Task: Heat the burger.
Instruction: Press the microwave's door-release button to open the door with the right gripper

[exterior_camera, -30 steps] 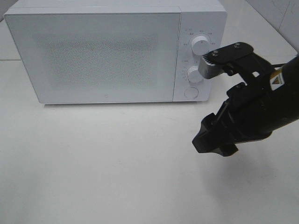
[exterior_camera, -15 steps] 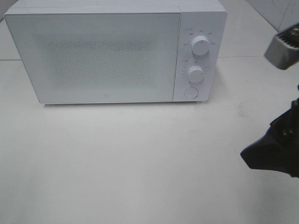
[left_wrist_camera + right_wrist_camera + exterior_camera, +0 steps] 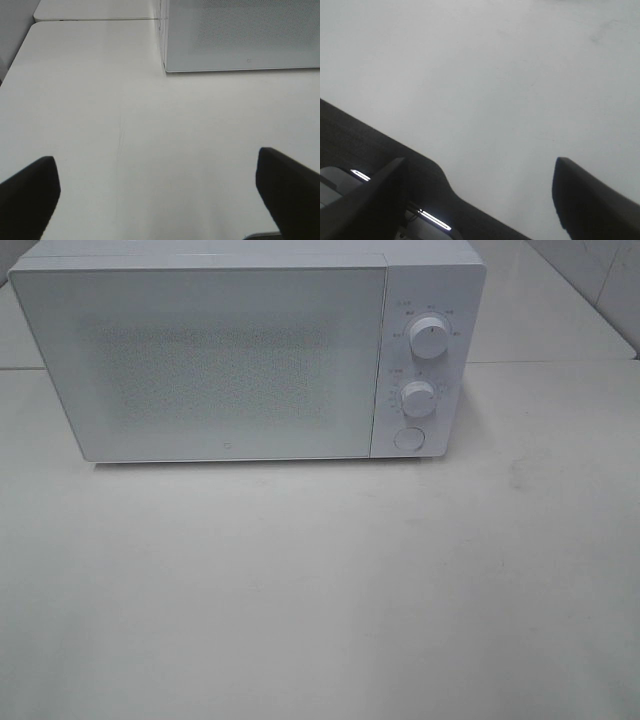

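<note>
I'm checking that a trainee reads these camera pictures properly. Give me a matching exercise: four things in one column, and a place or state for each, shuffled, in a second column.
Things:
1. microwave door
2. left claw
3. round button
4. upper knob

Places or states:
A. lowest on the control panel
B. open, holding nothing
C. shut
D. highest on the control panel

Pairs: 1-C, 2-B, 3-A, 4-D.
</note>
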Action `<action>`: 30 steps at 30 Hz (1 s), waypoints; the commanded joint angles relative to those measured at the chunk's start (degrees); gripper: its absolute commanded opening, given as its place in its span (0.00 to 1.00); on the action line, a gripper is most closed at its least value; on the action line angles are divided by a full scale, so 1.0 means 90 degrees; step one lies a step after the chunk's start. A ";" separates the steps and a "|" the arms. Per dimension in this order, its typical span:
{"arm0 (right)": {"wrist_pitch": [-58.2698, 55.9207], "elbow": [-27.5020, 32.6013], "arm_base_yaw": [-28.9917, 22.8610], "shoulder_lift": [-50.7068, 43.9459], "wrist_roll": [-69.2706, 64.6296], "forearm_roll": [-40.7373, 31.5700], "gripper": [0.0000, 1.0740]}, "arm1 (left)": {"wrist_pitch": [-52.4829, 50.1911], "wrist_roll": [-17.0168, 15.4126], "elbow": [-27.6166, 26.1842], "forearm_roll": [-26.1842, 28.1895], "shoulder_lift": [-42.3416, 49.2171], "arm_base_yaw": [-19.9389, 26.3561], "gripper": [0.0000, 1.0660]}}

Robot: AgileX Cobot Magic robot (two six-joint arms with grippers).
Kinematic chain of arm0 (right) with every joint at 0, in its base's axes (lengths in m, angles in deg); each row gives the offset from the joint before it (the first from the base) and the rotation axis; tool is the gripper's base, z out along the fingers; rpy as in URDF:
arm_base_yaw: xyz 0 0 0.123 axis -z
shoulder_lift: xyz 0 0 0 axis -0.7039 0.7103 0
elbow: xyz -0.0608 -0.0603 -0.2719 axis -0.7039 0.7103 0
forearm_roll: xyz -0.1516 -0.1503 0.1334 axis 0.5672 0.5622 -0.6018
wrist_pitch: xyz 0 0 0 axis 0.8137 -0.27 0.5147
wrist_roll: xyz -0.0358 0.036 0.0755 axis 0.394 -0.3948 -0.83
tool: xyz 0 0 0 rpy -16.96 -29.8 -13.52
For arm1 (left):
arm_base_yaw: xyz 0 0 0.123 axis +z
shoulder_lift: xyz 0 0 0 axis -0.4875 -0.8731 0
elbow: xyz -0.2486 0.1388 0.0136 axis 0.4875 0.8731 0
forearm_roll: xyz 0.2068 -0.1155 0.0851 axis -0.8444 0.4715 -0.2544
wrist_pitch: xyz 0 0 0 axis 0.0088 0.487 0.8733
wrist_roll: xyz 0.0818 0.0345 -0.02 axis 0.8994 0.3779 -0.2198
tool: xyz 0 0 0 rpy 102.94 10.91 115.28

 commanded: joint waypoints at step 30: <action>0.0083 0.0974 0.1611 -0.3826 -0.0477 0.0331 0.71 | 0.0013 -0.0057 0.0006 -0.0025 0.0083 0.0025 0.94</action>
